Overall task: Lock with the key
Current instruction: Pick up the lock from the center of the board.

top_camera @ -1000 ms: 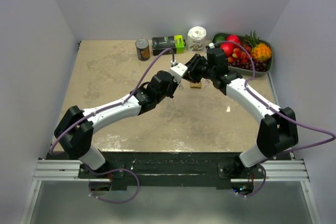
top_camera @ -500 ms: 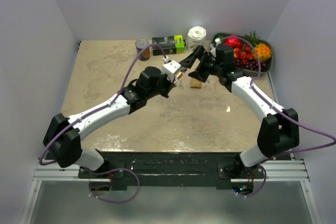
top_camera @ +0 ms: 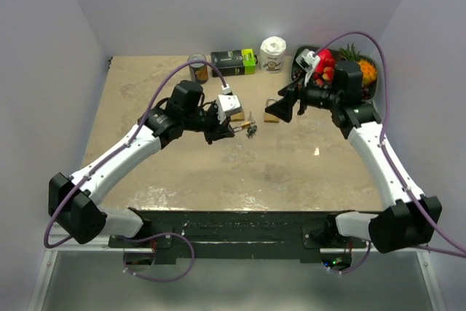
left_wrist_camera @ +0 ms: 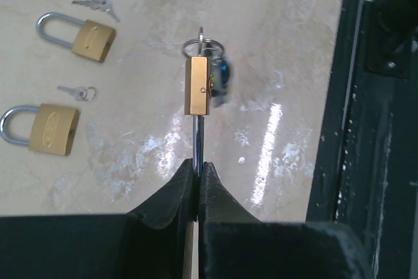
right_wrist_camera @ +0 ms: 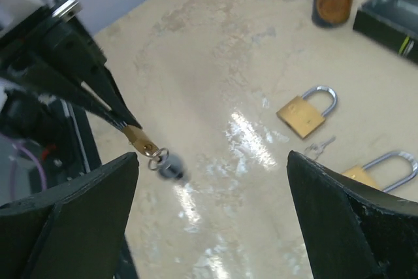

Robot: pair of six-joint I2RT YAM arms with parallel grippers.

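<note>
While the left pincer pinches the padlock by its shackle above the worktop, its key juts out (small, stiff, likely slippery); the wide-spread right pincer should grip its flat head.

Along the far edge of the beige table stand a tin can, a black box with a green end, and a white round container. A fruit tray (only partly visible) sits rightmost.
</note>
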